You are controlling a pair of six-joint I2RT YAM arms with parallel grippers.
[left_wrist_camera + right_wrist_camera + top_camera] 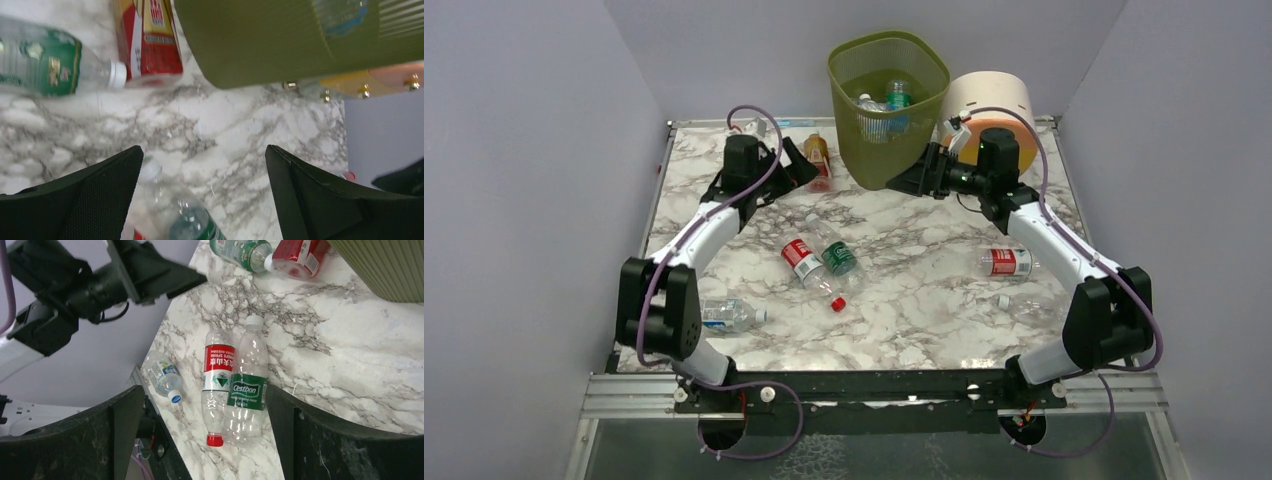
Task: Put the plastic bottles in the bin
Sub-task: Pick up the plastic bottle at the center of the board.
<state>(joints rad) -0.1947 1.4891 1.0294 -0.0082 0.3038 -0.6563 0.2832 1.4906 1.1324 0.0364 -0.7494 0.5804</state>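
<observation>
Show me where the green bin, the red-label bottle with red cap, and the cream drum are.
green bin (886,150), top view, front mesh wall.
red-label bottle (801,257), top view, its label.
cream drum (994,97), top view, top surface.

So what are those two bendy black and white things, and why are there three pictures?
They are two robot arms bolted to the near edge of a marble table. One picture looks down from above. The other two come from little cameras on each wrist, so you see each gripper's black fingers at the bottom.

The left gripper and the right gripper are both open and hold nothing. Between them stands a green mesh bin with a few bottles already inside.

Plastic bottles lie on the table: a red-label bottle and a green-label bottle side by side in the middle, another red-label one on the right, a blue-label one near the left arm, and an amber bottle by the left gripper. A cream drum sits behind the right arm.
</observation>
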